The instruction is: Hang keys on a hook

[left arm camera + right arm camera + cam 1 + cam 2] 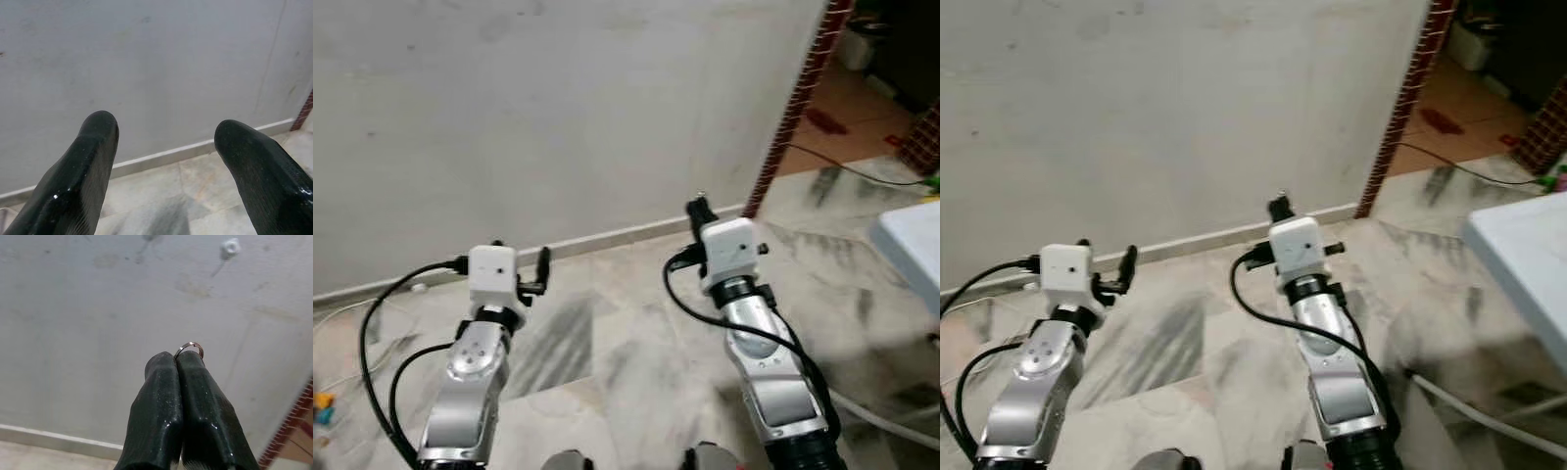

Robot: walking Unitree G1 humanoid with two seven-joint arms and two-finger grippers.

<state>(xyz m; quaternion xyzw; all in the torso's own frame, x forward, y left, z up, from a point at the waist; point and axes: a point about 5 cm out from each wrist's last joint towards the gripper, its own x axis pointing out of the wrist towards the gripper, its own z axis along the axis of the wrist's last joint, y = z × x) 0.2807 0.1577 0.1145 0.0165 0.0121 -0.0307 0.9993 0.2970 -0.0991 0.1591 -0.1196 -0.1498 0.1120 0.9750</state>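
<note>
Before the plain grey wall (558,108), the right gripper (177,360) pinches a small metal key ring (190,347) below a white hook (230,246), while the left gripper (166,134) fingers stand apart, empty.

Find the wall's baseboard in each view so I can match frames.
Left eye: the baseboard runs along the wall foot beyond both arms, up to the brick column.
Right eye: same strip, ending at the column.
Left wrist: it crosses behind the open left pincer.
Right wrist: it lies beyond the right pincer, which is shut on the key ring.
Shared landmark: the brick column.
</note>
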